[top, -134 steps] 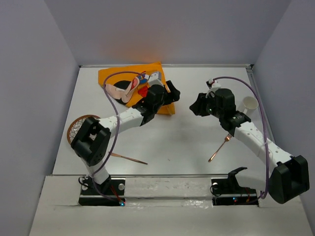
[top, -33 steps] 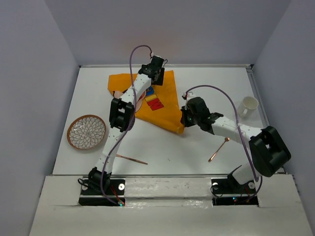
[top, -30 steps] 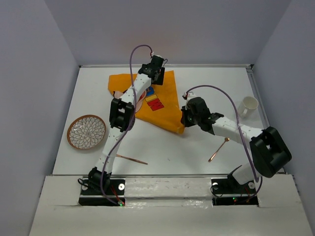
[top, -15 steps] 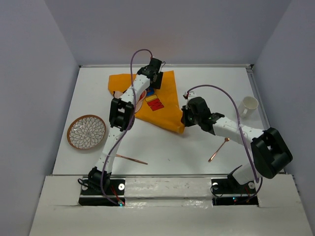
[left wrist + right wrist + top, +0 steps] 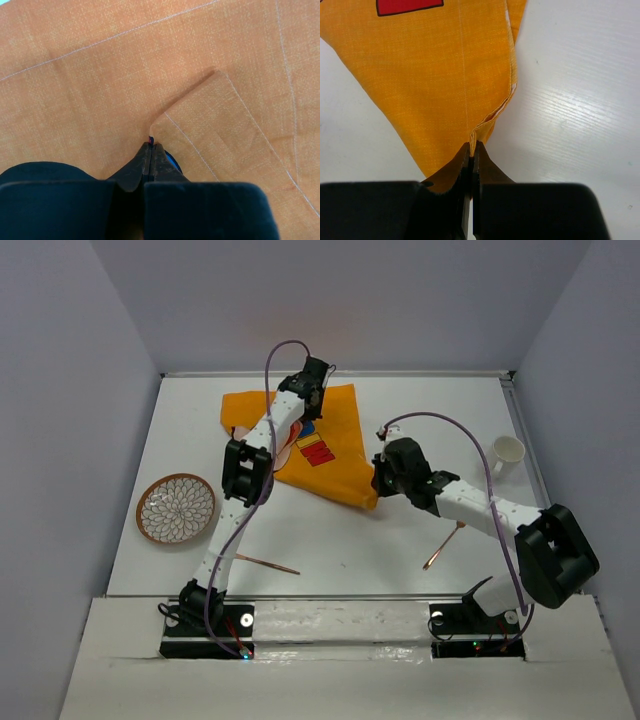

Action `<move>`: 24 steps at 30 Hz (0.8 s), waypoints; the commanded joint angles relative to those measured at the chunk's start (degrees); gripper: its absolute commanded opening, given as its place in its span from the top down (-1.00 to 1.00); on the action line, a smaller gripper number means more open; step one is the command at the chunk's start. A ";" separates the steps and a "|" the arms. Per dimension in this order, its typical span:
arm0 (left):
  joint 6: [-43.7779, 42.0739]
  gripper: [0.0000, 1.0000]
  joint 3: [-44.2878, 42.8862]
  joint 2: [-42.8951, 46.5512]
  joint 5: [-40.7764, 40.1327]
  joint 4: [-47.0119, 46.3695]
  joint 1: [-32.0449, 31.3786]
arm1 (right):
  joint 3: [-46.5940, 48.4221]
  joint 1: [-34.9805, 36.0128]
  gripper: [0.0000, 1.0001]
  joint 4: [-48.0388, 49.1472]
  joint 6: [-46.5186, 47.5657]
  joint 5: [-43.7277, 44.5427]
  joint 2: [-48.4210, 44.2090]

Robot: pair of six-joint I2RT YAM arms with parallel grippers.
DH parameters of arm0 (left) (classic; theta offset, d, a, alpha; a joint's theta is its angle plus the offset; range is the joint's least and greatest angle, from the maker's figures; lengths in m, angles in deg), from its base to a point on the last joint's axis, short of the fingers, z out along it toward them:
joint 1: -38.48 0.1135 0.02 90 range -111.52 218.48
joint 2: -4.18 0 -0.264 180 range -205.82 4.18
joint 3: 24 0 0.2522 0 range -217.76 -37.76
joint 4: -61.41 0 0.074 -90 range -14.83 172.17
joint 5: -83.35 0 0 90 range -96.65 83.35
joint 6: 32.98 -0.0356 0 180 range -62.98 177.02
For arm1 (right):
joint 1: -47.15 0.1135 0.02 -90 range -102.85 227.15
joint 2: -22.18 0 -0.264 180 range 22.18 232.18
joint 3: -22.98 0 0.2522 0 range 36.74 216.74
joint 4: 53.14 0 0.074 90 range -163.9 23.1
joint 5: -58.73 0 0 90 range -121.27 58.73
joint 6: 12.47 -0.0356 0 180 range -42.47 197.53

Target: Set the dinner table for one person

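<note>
An orange cloth mat (image 5: 335, 455) with a cartoon print lies on the far middle of the white dinner table (image 5: 420, 410). My left gripper (image 5: 306, 408) reaches over the mat's far part. In the left wrist view its jaws (image 5: 151, 144) are shut on a small pinched fold of the orange mat (image 5: 100, 75). My right gripper (image 5: 378, 490) sits at the mat's near right corner. The right wrist view shows it (image 5: 474, 145) shut on that corner's hemmed edge (image 5: 495, 112), with bare table (image 5: 580, 100) to the right.
A patterned brown-rimmed plate (image 5: 176, 508) rests at the left. A white cup (image 5: 507, 452) stands at the far right. A copper-coloured utensil (image 5: 445, 543) lies under the right arm, and a thin copper stick (image 5: 267, 563) lies near the left arm's base.
My left gripper has gone from open to shut, pinching the mat. The right gripper, now holding the corner, has shifted slightly left and nearer. The mat has shifted right since the oldest frame.
</note>
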 commanded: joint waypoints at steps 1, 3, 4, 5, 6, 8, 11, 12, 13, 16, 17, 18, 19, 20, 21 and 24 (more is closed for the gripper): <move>1.53 1.00 -5.22 8.00 1.09 1.28 -0.03 | 2.69 0.50 1.00 0.84 -0.93 5.02 -1.46; 2.58 1.00 -8.03 11.33 1.09 0.06 0.05 | 4.89 -0.28 1.00 0.31 0.03 7.13 -0.85; 2.93 1.00 -8.74 12.66 0.83 -0.73 0.14 | 6.30 -0.90 1.00 0.14 0.39 7.92 -0.32; 4.16 1.00 -9.53 15.54 0.83 -2.48 0.49 | 10.14 -1.86 1.00 -1.08 0.91 8.19 1.16; 4.17 1.00 -10.23 17.22 1.00 -2.50 0.67 | 12.79 -2.92 1.00 -1.10 1.35 8.19 1.96; 6.53 1.00 -12.77 20.65 1.62 -4.95 1.37 | 20.93 -5.91 1.00 -3.20 3.63 9.50 3.28; 9.00 1.00 -15.94 27.07 1.79 -6.62 2.34 | 29.66 -7.32 1.00 -6.28 7.85 12.13 3.73; 9.26 1.00 -16.48 30.13 2.14 -7.15 2.34 | 33.61 -7.32 1.00 -6.46 9.25 12.23 3.11; 10.14 1.00 -17.09 31.55 2.93 -7.07 2.34 | 34.86 -7.32 1.00 -6.55 11.62 12.23 1.28; 11.28 1.00 -19.29 36.48 2.85 -5.49 1.03 | 34.27 -7.32 1.00 -6.46 13.48 10.31 -5.20; 10.94 1.00 -20.86 38.49 1.72 -4.79 0.06 | 32.52 -7.32 1.00 -6.28 13.14 7.95 -7.42; 10.59 1.00 -21.92 38.51 -0.04 -3.83 -1.16 | 29.89 -7.32 1.00 -5.85 12.44 6.62 -9.61; 10.24 1.00 -23.06 39.99 -3.36 -1.64 -2.74 | 23.52 -7.32 1.00 -4.02 10.78 5.65 -11.55; 8.84 1.00 -24.03 41.40 -5.05 0.21 -6.85 | 20.32 -7.32 1.00 -3.56 9.54 4.94 -14.44; 8.30 1.00 -24.04 41.84 -8.80 1.01 -9.15 | 17.07 -7.32 1.00 -3.04 7.35 4.59 -15.43; 7.60 1.00 -24.04 41.94 -14.08 5.30 -18.46 | 4.93 -7.32 1.00 -1.71 3.05 8.96 -14.92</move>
